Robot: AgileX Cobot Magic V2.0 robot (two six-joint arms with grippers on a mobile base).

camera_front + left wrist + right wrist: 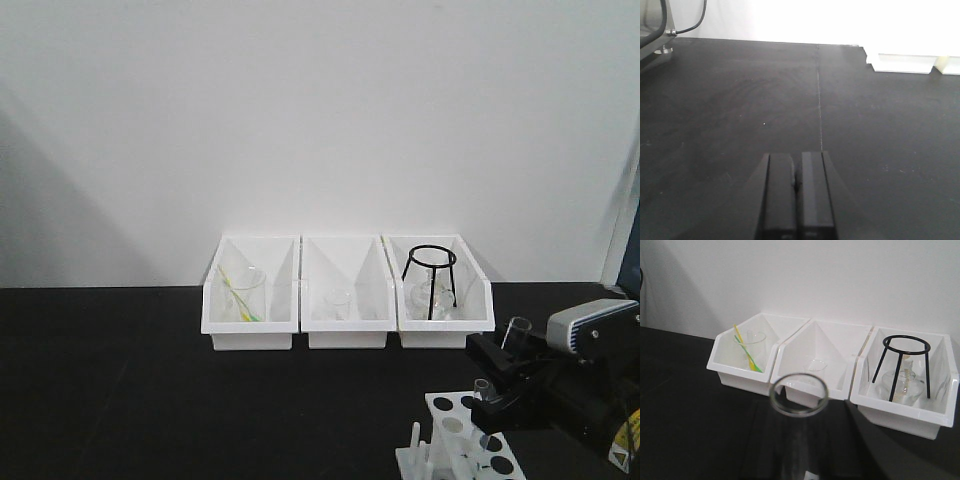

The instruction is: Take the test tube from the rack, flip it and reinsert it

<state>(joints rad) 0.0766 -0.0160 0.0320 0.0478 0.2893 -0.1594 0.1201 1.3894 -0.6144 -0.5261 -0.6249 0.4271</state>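
Judging by its pose, the test tube [517, 334] is gripped rim-up by the right gripper [508, 358] near the rack [437, 415]; flipping and reinsertion are left. The left gripper [797, 200] is closed on nothing.

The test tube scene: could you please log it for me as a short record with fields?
test tube: held by right gripper, open rim up, near the rack
left gripper: shut, empty, over the black table
bins: three white, holding glassware and a black tripod
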